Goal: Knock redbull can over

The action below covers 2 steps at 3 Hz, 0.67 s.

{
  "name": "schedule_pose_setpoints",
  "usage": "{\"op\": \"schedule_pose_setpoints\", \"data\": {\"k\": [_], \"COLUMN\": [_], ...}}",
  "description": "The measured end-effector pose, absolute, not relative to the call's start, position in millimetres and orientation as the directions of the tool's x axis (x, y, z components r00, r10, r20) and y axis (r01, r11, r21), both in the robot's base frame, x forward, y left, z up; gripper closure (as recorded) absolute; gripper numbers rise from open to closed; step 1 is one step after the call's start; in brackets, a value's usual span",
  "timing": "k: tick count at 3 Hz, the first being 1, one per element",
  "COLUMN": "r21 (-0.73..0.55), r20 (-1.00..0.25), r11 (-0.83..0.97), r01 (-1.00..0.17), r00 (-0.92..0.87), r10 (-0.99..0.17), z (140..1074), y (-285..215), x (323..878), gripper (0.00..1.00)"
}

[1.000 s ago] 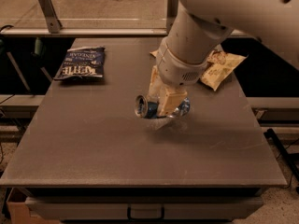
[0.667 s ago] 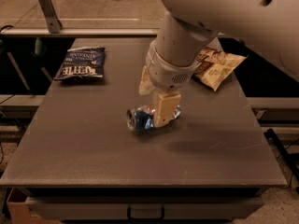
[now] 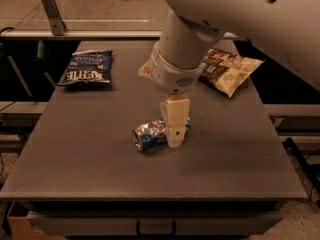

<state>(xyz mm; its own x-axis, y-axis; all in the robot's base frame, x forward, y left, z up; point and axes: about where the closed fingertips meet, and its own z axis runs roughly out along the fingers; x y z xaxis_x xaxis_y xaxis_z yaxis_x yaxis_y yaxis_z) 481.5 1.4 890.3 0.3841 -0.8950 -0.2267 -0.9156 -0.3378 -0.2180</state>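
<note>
Camera view: a small, dented blue-and-silver metal redbull can (image 3: 149, 135) lies on its side on a dark grey table (image 3: 75, 159). The cream gripper (image 3: 175, 135) of a white robot arm (image 3: 182, 59) comes down at the can's right end; it is open. Behind the can, well apart, lie a flat dark-blue snack bag (image 3: 87, 68) to the left and a cream-and-brown snack bag (image 3: 227, 71) to the right.

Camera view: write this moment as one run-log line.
object: dented blue-and-silver metal redbull can | state: lying on side on grey table | gripper: low at can's right end | task: can down
</note>
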Motion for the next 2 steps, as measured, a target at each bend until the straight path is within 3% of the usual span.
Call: {"op": "schedule_pose_setpoints", "data": {"k": [1, 2], "r21": [-0.227, -0.264], "r20": [-0.314, -0.501], "r11": [-0.229, 0.030], "r01": [-0.947, -0.964], "r00": [0.294, 0.110], "r10": [-0.903, -0.859], "z": [906.5, 954.6], "y": [-40.7, -144.8], "x": [497.4, 509.0], "gripper": [0.00, 0.00]}}
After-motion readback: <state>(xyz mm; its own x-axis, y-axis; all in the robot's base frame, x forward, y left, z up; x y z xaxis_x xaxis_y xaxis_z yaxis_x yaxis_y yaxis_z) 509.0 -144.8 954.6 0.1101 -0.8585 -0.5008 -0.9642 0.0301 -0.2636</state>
